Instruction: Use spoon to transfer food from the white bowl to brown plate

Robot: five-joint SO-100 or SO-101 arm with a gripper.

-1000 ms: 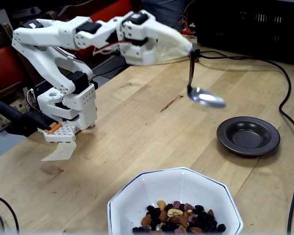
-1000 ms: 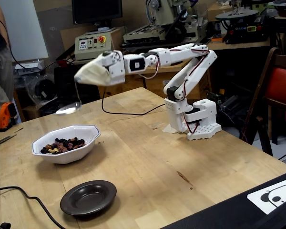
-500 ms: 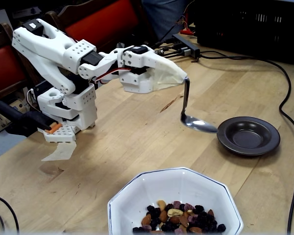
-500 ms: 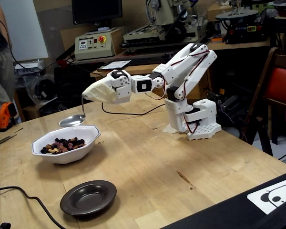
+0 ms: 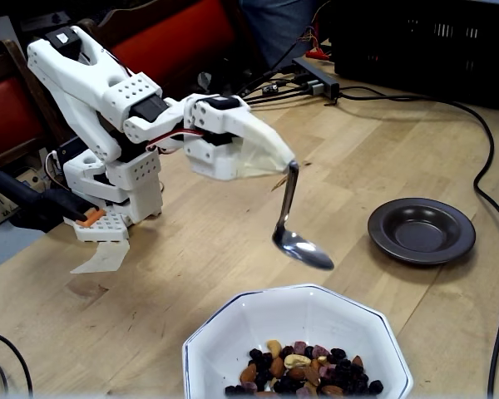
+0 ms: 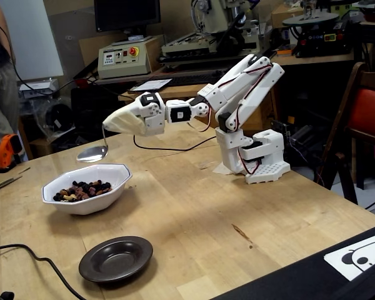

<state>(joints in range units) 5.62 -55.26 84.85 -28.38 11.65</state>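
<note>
**Spoon hanging over bowl's far rim**

Table (image 5: pixel 233 224): wood. White bowl (image 5: pixel 258 320), bottom centre in a fixed view, holds the food (image 5: pixel 303 370). Brown plate (image 5: pixel 420 230), right of centre, empty. Claw (image 5: pixel 284 164), covered in cream fabric, clamped on the spoon (image 5: pixel 295 241) handle; the spoon hangs below the tip, empty, above the bowl's far rim. No legible writing. Since 0.5 s ago the spoon has moved from the plate's edge toward the bowl.

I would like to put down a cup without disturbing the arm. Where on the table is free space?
Bare wood lies between the brown plate and the arm's base, toward the near edge in a fixed view. It is crowded near the white bowl, where the spoon hangs, and beside the black cable.
</note>
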